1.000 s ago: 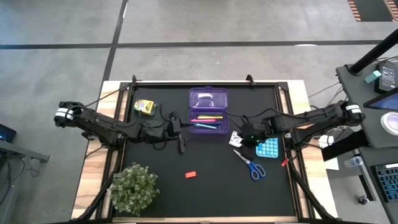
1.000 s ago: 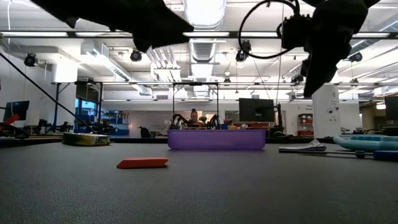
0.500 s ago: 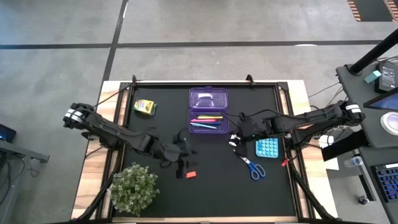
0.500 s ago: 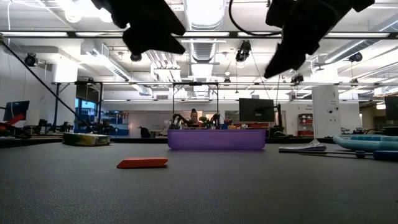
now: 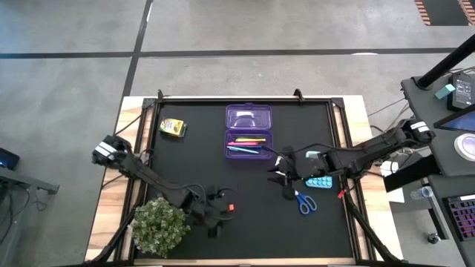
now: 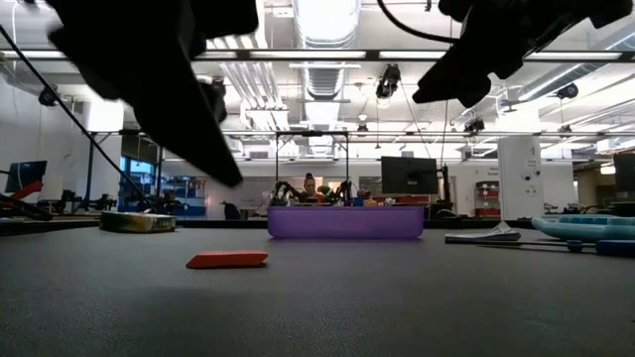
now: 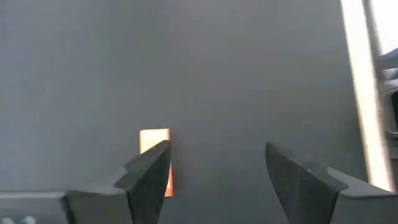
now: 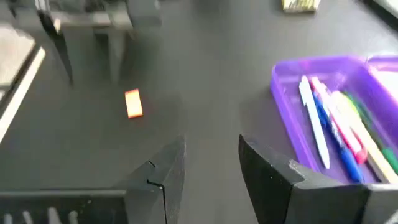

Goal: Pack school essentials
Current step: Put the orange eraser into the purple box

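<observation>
The left tool [image 5: 217,221] hung low near the front edge of the black worktop [image 5: 200,167], its two dark fingers [image 7: 149,174] spread wide and holding nothing, one tip just over the small flat red eraser [image 5: 231,208], with the bushy green potted plant [image 5: 157,225] close at its side. The right tool [image 5: 280,178] hovered over open mat in front of the purple plastic pencil case [image 5: 247,142], fingers parted and empty; the case held pink, yellow, green and blue pens beside its raised lid. Blue-handled scissors [image 5: 300,199] and a light-blue dimpled tray [image 5: 320,180] lay close to the right arm, and the yellow-green crayon box [image 5: 172,127] sat alone near the far left corner. Bare mat stretched between the eraser and the case.
</observation>
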You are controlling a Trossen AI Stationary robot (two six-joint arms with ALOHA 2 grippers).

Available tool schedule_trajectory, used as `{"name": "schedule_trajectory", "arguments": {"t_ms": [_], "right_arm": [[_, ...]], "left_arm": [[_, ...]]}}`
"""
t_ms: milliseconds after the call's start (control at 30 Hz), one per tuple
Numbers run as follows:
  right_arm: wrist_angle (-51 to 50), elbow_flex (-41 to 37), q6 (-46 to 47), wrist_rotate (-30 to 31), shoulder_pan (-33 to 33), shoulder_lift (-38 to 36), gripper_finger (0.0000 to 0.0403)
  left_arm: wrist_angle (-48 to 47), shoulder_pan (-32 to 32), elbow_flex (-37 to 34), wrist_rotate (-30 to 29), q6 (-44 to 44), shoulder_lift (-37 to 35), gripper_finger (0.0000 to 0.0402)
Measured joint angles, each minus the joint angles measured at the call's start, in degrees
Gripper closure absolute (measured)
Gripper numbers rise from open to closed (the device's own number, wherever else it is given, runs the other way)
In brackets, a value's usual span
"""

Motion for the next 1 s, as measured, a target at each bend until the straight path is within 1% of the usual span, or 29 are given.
{"name": "schedule_trajectory", "arguments": {"t_ms": [133, 200, 433, 533, 600, 700, 867, 1000], "right_arm": [[6.25, -2.07, -0.89, 1.17, 1.14, 0.00, 0.0264], [8.15, -2.51, -0.89, 1.17, 1.22, 0.00, 0.0264], [8.30, -2.51, -0.89, 1.18, 1.22, 0.02, 0.0264], [8.31, -2.51, -0.91, 1.19, 1.22, 0.07, 0.0264], [8.43, -2.51, -0.89, 1.22, 1.22, 0.07, 0.0264], [8.44, -2.52, -0.91, 2.18, 1.22, 0.09, 0.0264], [8.44, -2.51, -1.28, 3.23, 1.22, 0.09, 0.0264], [8.46, -2.51, -1.83, 3.25, 1.22, 0.09, 0.0264]], "left_arm": [[-0.17, 0.57, -0.15, -4.26, -0.07, 3.34, 0.0147], [-0.21, 0.95, -0.20, -4.71, -0.09, 4.89, 0.0146], [-0.17, 1.31, -0.15, -5.49, -1.44, 8.08, 0.0147], [-0.49, 1.29, -0.15, -5.66, -1.43, 8.32, 0.0160], [-1.26, 1.29, -0.09, -5.58, -1.29, 8.32, 0.0175], [-2.33, 1.32, -0.09, -5.36, -1.09, 8.26, 0.0209], [-3.65, 1.27, -0.31, -5.18, -0.74, 8.25, 0.0283], [-3.77, 1.27, -0.36, -4.94, 1.84, 8.12, 0.0348]]}}
